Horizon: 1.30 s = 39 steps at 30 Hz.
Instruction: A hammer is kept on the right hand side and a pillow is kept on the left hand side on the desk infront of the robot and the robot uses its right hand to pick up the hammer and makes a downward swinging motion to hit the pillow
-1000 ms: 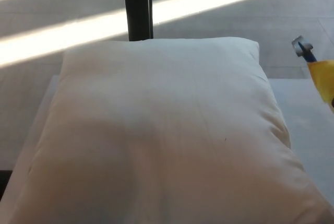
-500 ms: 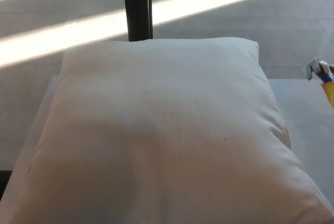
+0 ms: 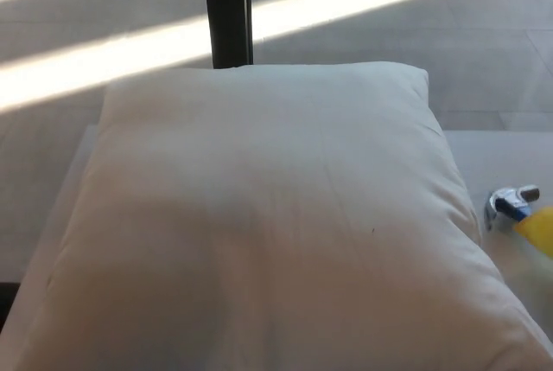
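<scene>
Directly below us lies a large, plump, off-white fabric pillow (image 3: 268, 224), square in outline, filling most of the view and resting on the white desk (image 3: 505, 159), whose bare top shows as a strip to the right of the pillow and a narrow sliver along its left edge. At the right border of the picture we see only the front part of a hammer (image 3: 518, 211): a small shiny metal head, a short blue neck behind it, and the start of a yellow handle that runs off the frame. Its metal head sits just beside the pillow's right edge, low over the desk, and we cannot tell whether it touches either one. Neither robot hand appears in our view, so we cannot say whether the fingers of the right one are wrapped around the handle, nor how the left one stands. Beyond the desk, a pale tiled floor (image 3: 389, 51) is crossed by bright slanting bands of sunlight, and a dark upright post (image 3: 227, 9) rises behind the pillow's far edge.
</scene>
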### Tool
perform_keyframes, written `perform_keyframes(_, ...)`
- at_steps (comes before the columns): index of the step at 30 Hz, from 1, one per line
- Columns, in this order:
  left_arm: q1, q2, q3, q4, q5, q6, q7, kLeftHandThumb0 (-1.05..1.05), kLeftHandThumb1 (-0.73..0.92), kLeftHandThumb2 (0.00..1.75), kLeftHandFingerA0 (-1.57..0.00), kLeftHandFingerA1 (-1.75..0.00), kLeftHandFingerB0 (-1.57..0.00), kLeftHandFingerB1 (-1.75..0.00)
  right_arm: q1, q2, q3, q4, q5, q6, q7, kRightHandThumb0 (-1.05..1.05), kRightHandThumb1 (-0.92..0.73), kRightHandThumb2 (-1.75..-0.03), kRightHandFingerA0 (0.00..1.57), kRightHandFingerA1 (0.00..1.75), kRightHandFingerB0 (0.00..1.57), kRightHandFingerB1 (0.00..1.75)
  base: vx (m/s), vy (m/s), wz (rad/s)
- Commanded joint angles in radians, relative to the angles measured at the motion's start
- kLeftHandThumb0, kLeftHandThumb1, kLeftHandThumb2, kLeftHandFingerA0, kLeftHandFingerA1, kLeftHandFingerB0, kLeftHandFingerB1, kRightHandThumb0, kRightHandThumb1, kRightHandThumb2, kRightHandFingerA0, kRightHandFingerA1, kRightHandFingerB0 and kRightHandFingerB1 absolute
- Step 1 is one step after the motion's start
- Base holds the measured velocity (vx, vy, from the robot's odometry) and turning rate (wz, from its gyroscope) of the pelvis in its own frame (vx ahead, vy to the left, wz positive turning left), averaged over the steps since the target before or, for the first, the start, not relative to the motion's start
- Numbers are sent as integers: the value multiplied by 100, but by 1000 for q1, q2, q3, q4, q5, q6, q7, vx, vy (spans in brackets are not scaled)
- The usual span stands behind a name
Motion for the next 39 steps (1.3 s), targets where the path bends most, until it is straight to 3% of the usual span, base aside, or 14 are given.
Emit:
perform_keyframes(1, 27, 33, -15, -3, 33, -73, 30, -67, 79, 63, -63, -59, -53, -49, 92, -127, 298, 47, -386, -451, -296, -25, -62, -70, 95, 155, 86, 75, 0, 0, 0)
perform_keyframes(6, 25, 32, 1, -6, 11, -50, 10, -66, 78, 63, -63, -61, -52, -49, 94, -134, 319, 75, -356, -447, -278, -27, -70, -68, 96, 143, 78, 63, 0, 0, 0)
perform_keyframes(7, 25, 31, 6, -7, 5, -52, 0, -64, 79, 63, -59, -62, -49, -51, 99, -138, 317, 75, -344, -467, -271, -24, -68, -72, 89, 150, 77, 93, 0, 0, 0)
perform_keyframes(10, 22, 32, 8, -3, 2, -52, -9, -63, 79, 63, -60, -63, -50, -51, 100, -146, 319, 74, -321, -499, -239, -29, -73, -69, 84, 136, 72, 79, 0, 0, 0)
perform_keyframes(12, 21, 27, 12, -1, 1, -59, 7, -63, 78, 63, -63, -62, -53, -52, 77, -157, 344, 85, -314, -493, -145, -38, -68, -60, 73, 115, 37, 36, 0, 0, 0)
perform_keyframes(14, 23, 27, 10, -4, 3, -62, 4, -65, 78, 64, -62, -63, -51, -52, 72, -169, 362, 85, -317, -514, -128, -49, -65, -60, 57, 116, 24, 30, 0, 0, 0)
perform_keyframes(17, 20, 29, 9, -1, 3, -58, 2, -65, 78, 63, -62, -63, -52, -51, 67, -183, 392, 67, -336, -496, -118, -63, -64, -59, 28, 56, 14, 26, 0, 0, 0)
perform_keyframes(18, 20, 33, 8, -1, 5, -54, 9, -65, 78, 63, -62, -63, -52, -52, 57, -187, 414, 50, -349, -458, -89, -72, -50, -87, 3, 44, 6, 26, 0, 0, 0)
perform_keyframes(19, 19, 34, 11, 0, 2, -50, 6, -65, 78, 63, -62, -63, -51, -51, 51, -190, 425, 47, -354, -443, -71, -92, -60, -92, 0, 5, 0, 6, 0, 0, 0)
perform_keyframes(22, 21, 32, 20, -2, -6, -43, 9, -64, 76, 64, -62, -62, -52, -52, 22, -198, 458, 38, -342, -375, 50, -104, -65, -98, 0, 9, 0, 0, 0, 0, 0)
perform_keyframes(23, 24, 33, 8, -1, 9, -59, 16, -64, 78, 63, -63, -60, -53, -50, 22, -203, 439, 9, -304, -348, 102, -96, -71, -61, 0, 0, 0, 0, 0, 0, 0)
perform_keyframes(25, 24, 37, -7, -1, 25, -64, 15, -67, 80, 64, -63, -62, -52, -49, 30, -223, 425, -30, -284, -339, 141, -105, -63, -88, 0, 0, 0, 0, 0, 0, 0)
perform_keyframes(26, 24, 36, -5, -2, 22, -64, 11, -64, 78, 63, -62, -62, -51, -51, 32, -240, 419, -57, -273, -330, 177, -105, -81, -68, 0, 0, 0, 0, 0, 0, 0)
perform_keyframes(39, 27, 34, 14, -1, 2, -58, 17, -64, 78, 63, -65, -63, -55, -52, 243, -401, 26, -361, -13, -314, 294, -105, -75, -64, 0, 0, 0, 0, 0, 0, 0)
